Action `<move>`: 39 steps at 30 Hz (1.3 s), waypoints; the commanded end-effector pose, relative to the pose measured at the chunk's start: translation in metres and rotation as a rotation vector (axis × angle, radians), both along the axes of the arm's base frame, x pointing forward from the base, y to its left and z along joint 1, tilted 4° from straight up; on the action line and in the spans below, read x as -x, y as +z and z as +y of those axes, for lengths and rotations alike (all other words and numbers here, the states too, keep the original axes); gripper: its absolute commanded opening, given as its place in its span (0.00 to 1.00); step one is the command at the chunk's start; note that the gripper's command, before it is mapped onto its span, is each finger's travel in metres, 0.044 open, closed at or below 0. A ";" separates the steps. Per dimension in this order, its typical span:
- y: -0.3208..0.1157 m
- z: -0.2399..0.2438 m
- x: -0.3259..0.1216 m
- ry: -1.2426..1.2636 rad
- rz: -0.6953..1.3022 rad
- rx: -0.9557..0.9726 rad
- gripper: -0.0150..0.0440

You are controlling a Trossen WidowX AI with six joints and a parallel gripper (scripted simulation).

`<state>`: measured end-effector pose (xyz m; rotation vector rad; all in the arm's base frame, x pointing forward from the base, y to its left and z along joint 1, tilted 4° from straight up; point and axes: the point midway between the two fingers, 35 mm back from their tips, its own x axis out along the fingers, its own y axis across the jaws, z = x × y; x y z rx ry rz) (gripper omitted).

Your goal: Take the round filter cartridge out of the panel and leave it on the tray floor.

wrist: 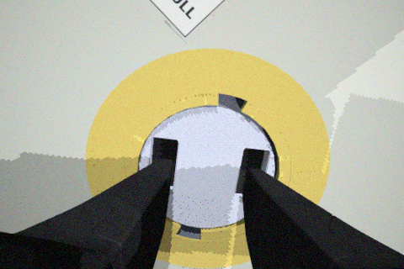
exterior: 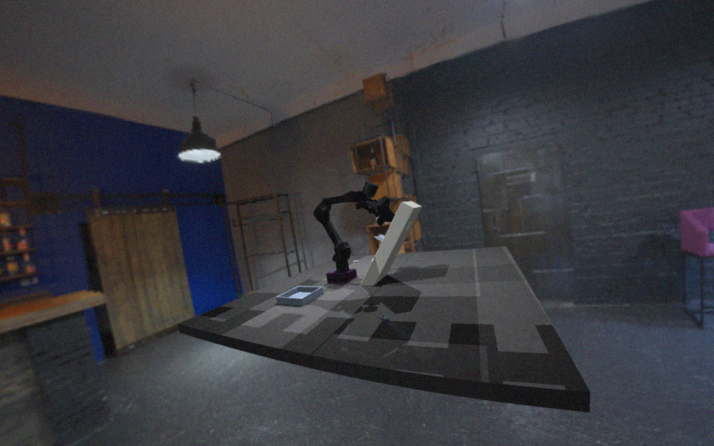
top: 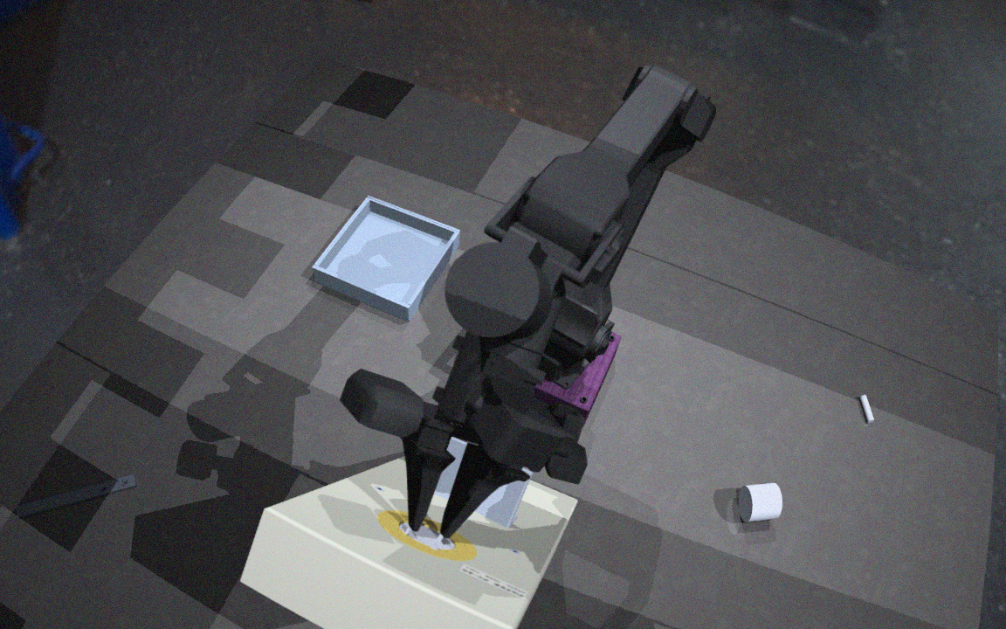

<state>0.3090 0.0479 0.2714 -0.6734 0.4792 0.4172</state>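
The round pale cartridge [top: 428,540] [wrist: 206,134] sits in the sloped cream panel [top: 319,520] [exterior: 395,238] [wrist: 63,50], inside a yellow ring [top: 388,522] [wrist: 126,105]. My gripper [top: 430,533] [wrist: 208,177] is partly open, one fingertip at each of the two dark slots. The tips overlap the lower parts of the slots; how deep they reach is hidden. Nothing is clamped between the fingers. Dark notches show at the top and bottom of the cartridge's rim. The pale blue tray [top: 358,295] [exterior: 293,302] lies on the table with no cartridge in it.
A pale plate [top: 503,501] stands out from the panel near my fingers. A white cylinder [top: 761,501] and a small white rod [top: 867,409] lie on the right in the top view. A thin metal bar [top: 125,482] lies on the left. My base is purple [top: 600,375] [exterior: 341,275].
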 end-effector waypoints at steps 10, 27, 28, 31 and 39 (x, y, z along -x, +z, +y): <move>0.000 -0.001 -0.001 -0.007 0.002 -0.001 0.45; -0.002 0.000 -0.004 -0.007 0.002 -0.001 0.45; -0.002 0.000 -0.004 -0.007 0.002 -0.001 0.45; -0.002 0.000 -0.004 -0.007 0.002 -0.001 0.45; -0.005 0.001 -0.009 -0.007 0.001 -0.002 0.45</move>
